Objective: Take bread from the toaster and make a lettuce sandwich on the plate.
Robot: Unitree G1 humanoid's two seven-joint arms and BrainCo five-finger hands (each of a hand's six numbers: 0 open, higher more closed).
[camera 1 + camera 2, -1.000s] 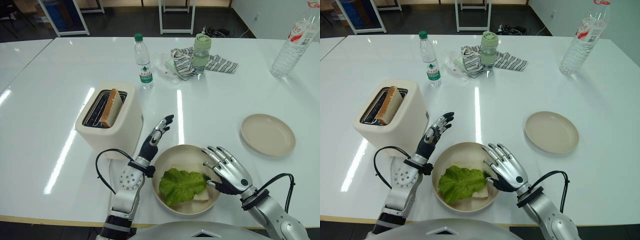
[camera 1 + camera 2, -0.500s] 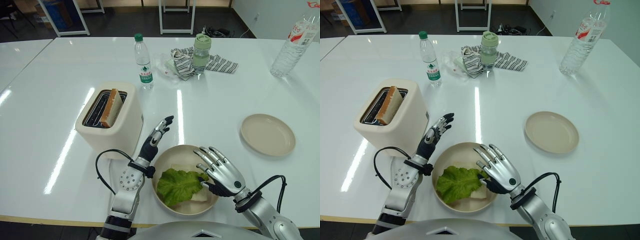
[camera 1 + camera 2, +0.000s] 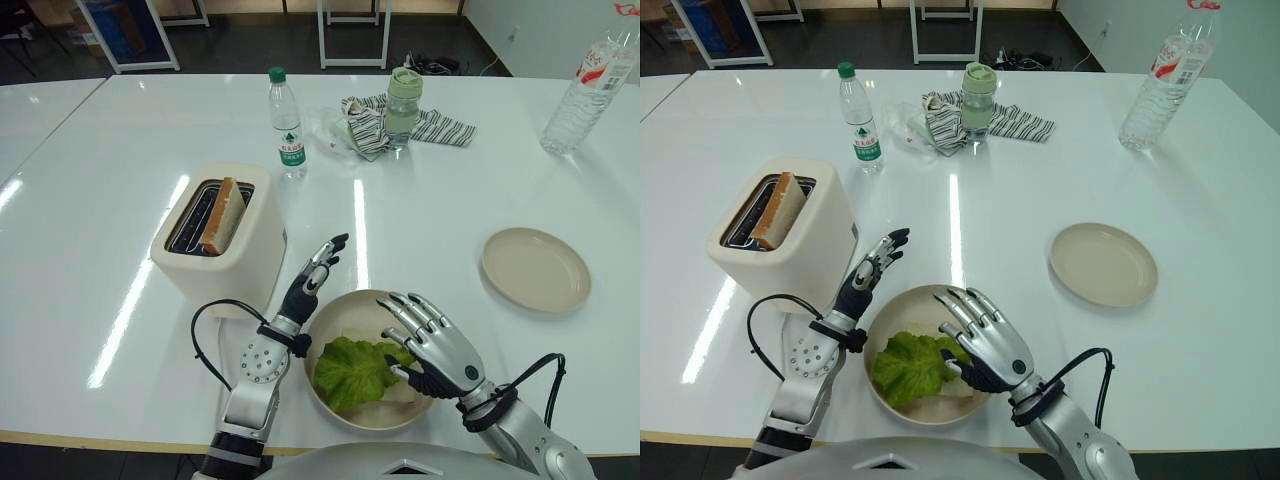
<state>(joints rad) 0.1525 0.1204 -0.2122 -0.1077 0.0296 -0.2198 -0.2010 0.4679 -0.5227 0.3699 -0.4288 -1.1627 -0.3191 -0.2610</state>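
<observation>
Lettuce [image 3: 352, 370]: lies on a bread slice [image 3: 350, 333] in the plate [image 3: 360, 294], near the table's [image 3: 450, 190] front edge.
Second slice [image 3: 222, 215]: upright in the toaster [image 3: 215, 262], left of the plate.
Right hand [image 3: 436, 345]: spread over the leaf's right side, grasping nothing.
Left hand [image 3: 310, 280]: released, between toaster and plate.
Risk: a sideways push could slide the leaf off the bread.
Hidden: lower slice mostly covered; thumb contact with the leaf unclear.

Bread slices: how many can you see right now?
2. One bread slice stands in the toaster; the other slice lies on the near plate, mostly covered by the lettuce leaf. A further slice under the lettuce could be hidden.
</observation>
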